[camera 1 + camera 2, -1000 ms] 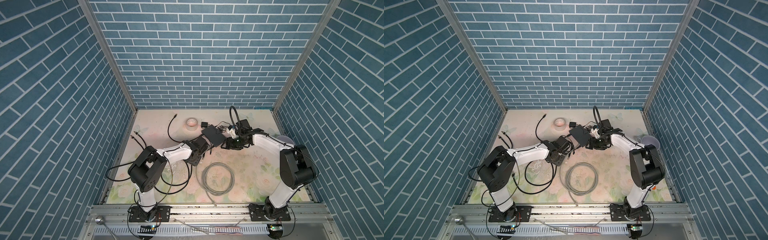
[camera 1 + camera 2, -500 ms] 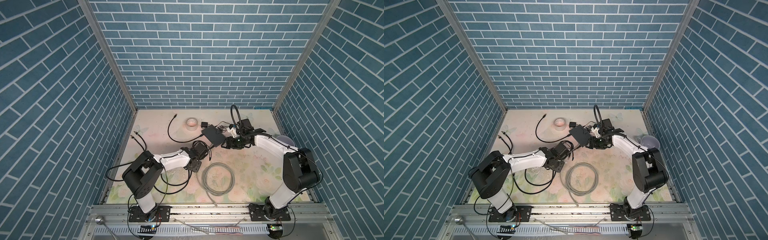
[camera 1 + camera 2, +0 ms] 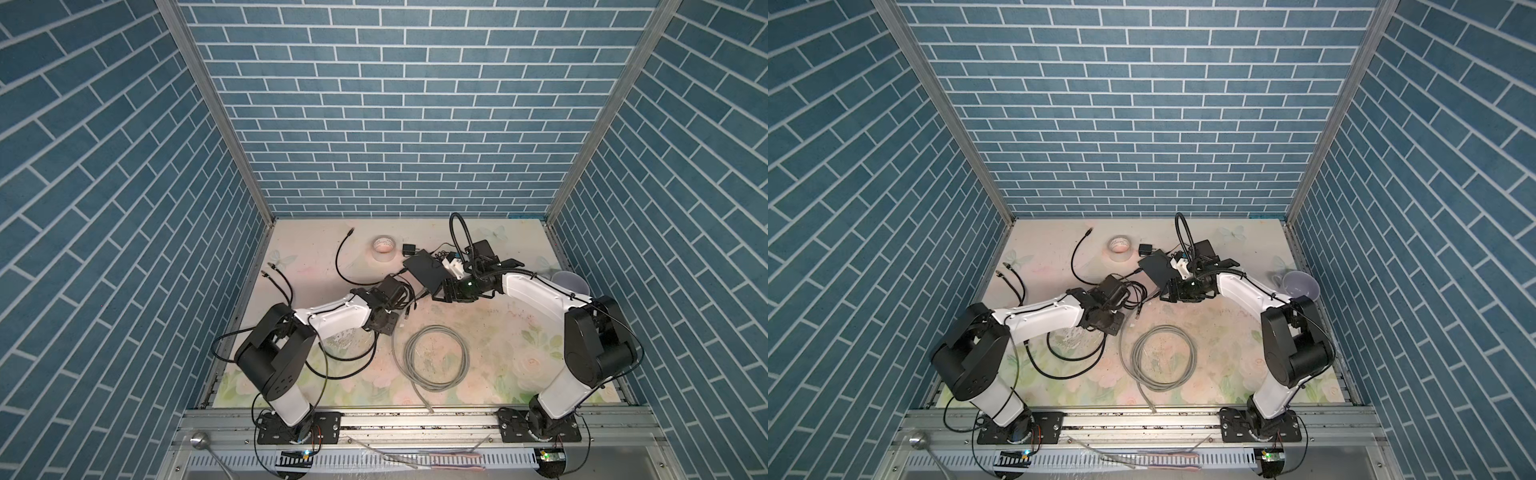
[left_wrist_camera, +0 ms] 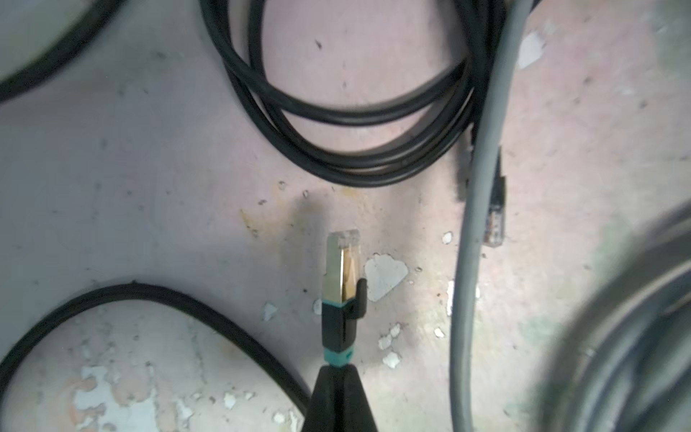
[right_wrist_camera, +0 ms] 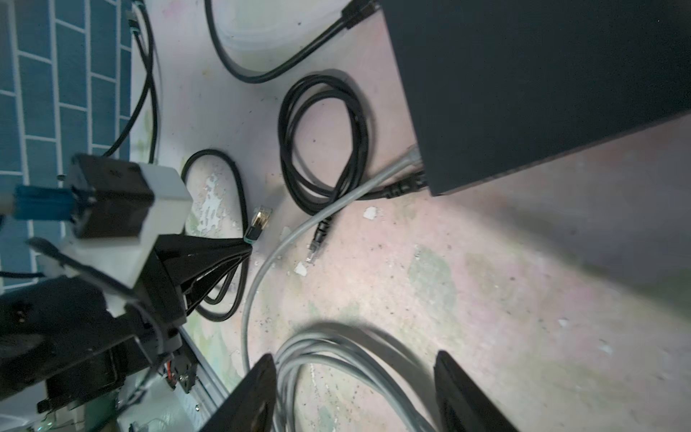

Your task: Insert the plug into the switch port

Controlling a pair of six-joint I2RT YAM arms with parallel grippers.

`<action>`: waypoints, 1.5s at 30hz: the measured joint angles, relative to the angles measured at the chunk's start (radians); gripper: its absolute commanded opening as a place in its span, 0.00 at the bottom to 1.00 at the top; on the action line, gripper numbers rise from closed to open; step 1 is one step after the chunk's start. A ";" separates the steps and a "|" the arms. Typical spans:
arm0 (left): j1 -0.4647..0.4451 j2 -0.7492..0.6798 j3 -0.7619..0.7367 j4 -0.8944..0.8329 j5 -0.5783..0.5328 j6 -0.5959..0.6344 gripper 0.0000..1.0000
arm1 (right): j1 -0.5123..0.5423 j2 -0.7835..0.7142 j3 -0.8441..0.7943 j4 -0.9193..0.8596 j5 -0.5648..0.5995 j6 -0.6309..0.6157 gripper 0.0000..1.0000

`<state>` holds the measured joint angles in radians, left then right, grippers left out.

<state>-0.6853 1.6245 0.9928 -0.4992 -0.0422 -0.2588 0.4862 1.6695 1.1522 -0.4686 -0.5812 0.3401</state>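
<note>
Jaws of the left gripper clamp the plug behind its boot: likely light, stiff, fragile clip, floppy cable. The right gripper gapes empty near the switch.

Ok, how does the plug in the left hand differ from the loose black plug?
The held plug has a gold metal shell and teal-banded boot; the black plug is clear-tipped with a black boot. The held plug is pinched in the shut left hand; the black plug lies free on the mat beside the gray cable. Neither is in the switch.
</note>
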 measured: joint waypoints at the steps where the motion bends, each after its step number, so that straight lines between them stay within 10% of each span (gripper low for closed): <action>1: 0.013 -0.019 0.015 -0.009 0.011 0.012 0.00 | 0.008 0.000 0.000 0.023 -0.013 0.019 0.67; 11: 0.085 -0.137 0.074 -0.035 0.237 0.163 0.00 | 0.058 0.001 -0.002 0.375 -0.191 0.208 0.47; 34: 0.109 -0.180 0.061 -0.042 0.348 0.244 0.00 | 0.175 0.142 -0.039 0.673 -0.227 0.546 0.39; 45: 0.249 -0.177 -0.008 0.011 0.589 0.207 0.00 | 0.177 0.135 -0.101 0.746 -0.236 0.564 0.44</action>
<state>-0.4362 1.4471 0.9848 -0.4881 0.5468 -0.0521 0.6632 1.8046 1.0512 0.2775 -0.8173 0.9043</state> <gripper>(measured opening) 0.070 0.439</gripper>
